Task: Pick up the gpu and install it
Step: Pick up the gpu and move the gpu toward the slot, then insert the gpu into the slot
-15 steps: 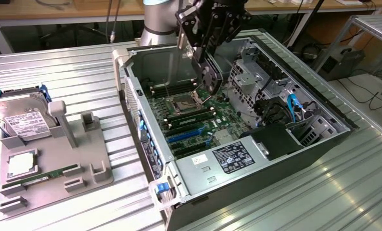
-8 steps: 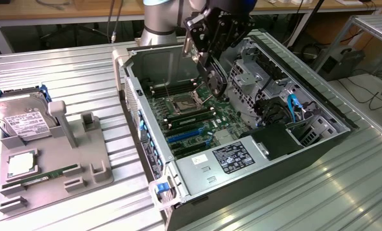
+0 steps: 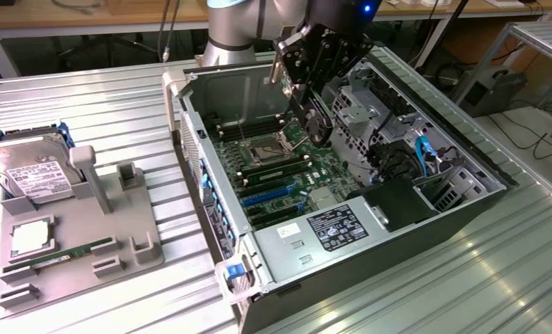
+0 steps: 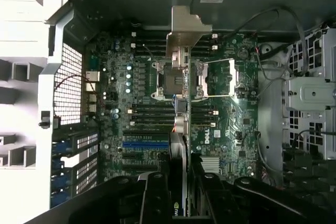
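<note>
**Op:** Claw status?

**Eng:** Your claw is clamped narrow on the gpu. The black fingers press its two flat sides, and the card stands on edge between them.

**Op:** Where's the gpu?

**Eng:** It hangs in your claw inside the open case, over the board, and isn't seated in any slot. In the wrist view its thin edge runs straight across the socket. The metal bracket is at the end nearest the case's far wall. Can't tell whether the lower edge touches the board.

**Op:** Slots?

**Eng:** The blue slots sit further down the board, between the socket and the power supply. The card is apart from them and lies crosswise to their length. Black memory slots flank the socket, right beneath the card.

**Op:** What crowds you?

**Eng:**
- **Drive cage**: on the exterior view's right of your claw, close to the claw's body.
- **Cables**: loose and one of them blue, just beyond the cage.
- **Rear grille**: on the opposite side, set in the case wall.

**Op:** Outside the case?

**Eng:** A grey tray sits on the ribbed table at the exterior view's left, well apart from your claw.
- **Hard drive**: leans tilted in its holder.
- **Chip**: lies flat.
- **Green memory stick**: lies in its groove.
</note>
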`<state>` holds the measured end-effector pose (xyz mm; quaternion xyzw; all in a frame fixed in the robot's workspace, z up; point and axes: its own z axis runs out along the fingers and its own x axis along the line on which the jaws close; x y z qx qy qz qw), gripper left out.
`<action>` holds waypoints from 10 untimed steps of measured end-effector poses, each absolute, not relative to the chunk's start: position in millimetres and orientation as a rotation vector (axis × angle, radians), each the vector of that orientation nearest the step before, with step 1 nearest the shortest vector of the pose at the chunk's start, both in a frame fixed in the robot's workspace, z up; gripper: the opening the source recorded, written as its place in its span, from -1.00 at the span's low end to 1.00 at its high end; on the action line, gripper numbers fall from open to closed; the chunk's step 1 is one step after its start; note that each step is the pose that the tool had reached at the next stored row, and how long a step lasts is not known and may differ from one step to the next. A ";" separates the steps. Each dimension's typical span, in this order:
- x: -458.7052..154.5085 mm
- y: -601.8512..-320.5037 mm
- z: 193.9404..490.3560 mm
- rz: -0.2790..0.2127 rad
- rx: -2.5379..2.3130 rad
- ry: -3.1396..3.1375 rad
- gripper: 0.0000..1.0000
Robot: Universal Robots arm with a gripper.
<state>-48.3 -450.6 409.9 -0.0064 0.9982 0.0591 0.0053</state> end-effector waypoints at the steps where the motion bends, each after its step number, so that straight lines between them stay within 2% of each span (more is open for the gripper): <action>1: -48.1 -450.6 409.9 0.185 -0.020 3.126 -0.47; 10: -48.1 -450.6 409.8 0.185 -0.020 3.127 -0.47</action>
